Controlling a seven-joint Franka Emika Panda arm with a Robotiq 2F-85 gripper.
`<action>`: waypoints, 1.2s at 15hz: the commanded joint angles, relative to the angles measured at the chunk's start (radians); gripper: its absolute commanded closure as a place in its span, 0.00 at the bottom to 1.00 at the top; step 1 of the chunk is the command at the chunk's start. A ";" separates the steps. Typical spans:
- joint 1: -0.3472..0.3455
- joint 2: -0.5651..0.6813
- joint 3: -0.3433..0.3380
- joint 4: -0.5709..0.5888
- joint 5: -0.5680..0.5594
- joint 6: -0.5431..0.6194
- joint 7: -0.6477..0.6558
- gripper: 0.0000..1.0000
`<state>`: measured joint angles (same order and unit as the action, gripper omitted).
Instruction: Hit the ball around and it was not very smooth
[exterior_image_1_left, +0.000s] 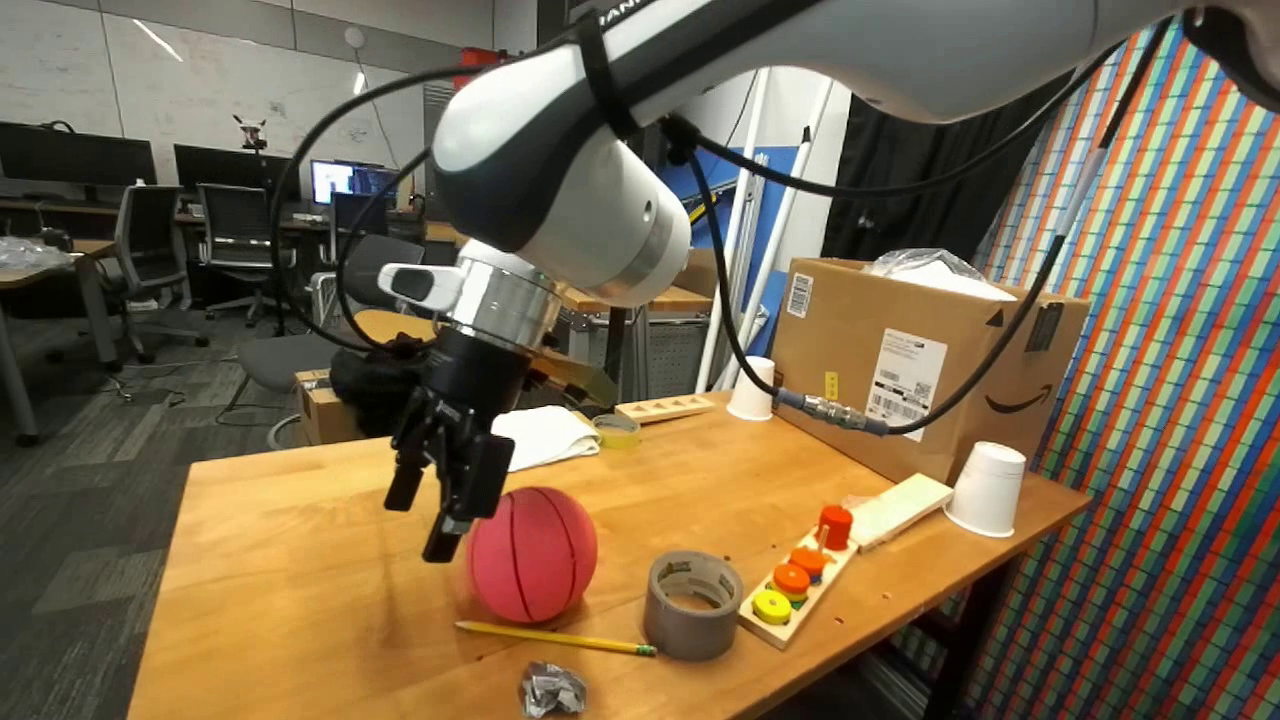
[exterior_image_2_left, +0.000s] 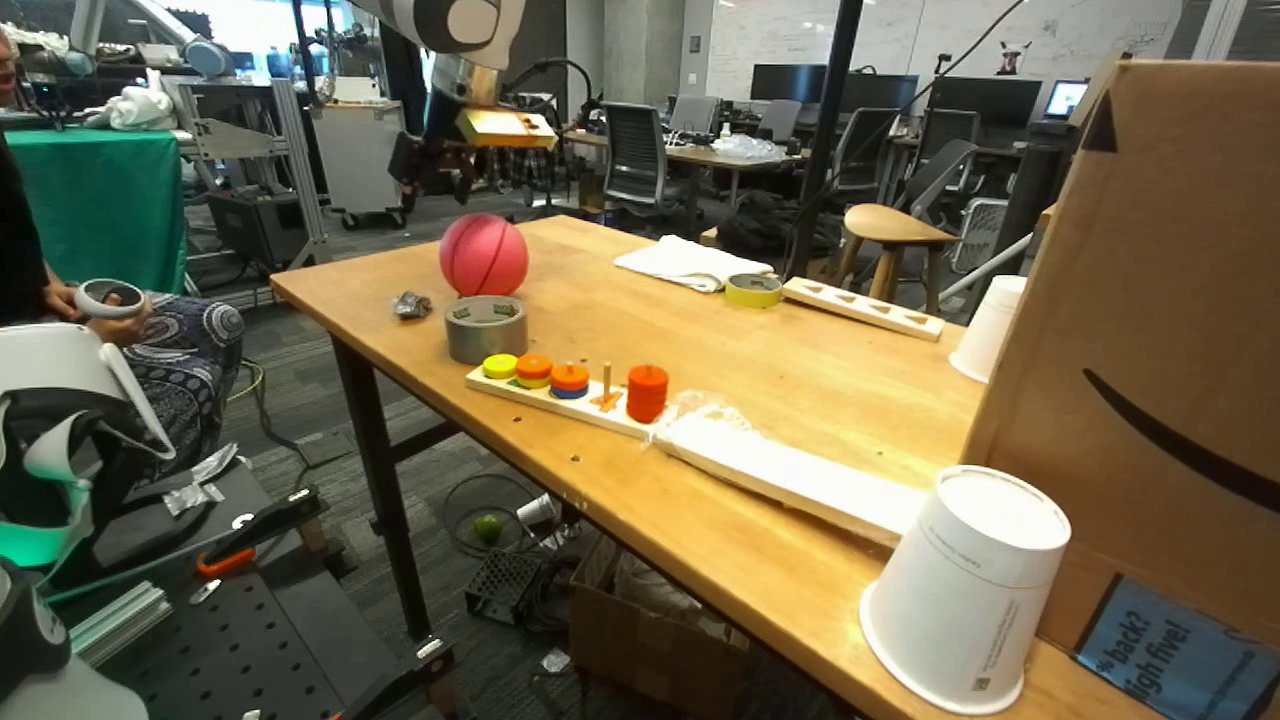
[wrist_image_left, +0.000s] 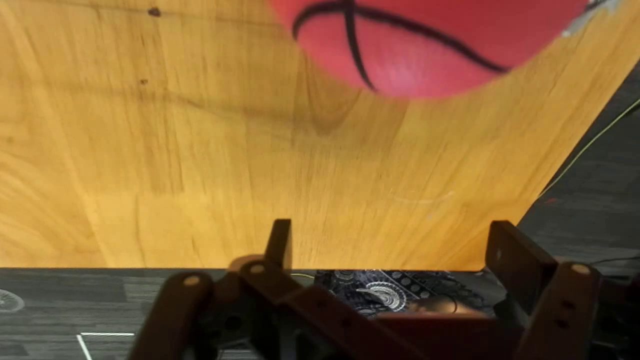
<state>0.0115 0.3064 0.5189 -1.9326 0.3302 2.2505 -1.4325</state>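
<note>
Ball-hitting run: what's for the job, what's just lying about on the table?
Job: pinkish-red ball; jaws, standing open.

Lying about: grey tape roll; pencil; crumpled foil; ring stacker; yellow tape roll; white cloth; slotted wooden strip; white cups; cardboard box.

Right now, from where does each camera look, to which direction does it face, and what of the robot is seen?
An exterior view sits near the pencil, looking across the table; arm and open hand show.
An exterior view sits near a white cup, looking along the table towards the ball; arm's end and hand show.
The wrist view sits at the hand, looking down at table and ball; fingers show below.
Both exterior views share the grey tape roll.
</note>
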 joint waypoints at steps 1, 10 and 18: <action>-0.021 -0.028 -0.059 -0.048 0.090 -0.074 -0.229 0.00; -0.051 -0.208 -0.251 -0.184 0.165 0.007 -0.394 0.00; -0.076 -0.457 -0.494 -0.327 0.208 0.148 -0.326 0.00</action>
<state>-0.0909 -0.0477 0.0663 -2.1465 0.5271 2.2733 -1.8080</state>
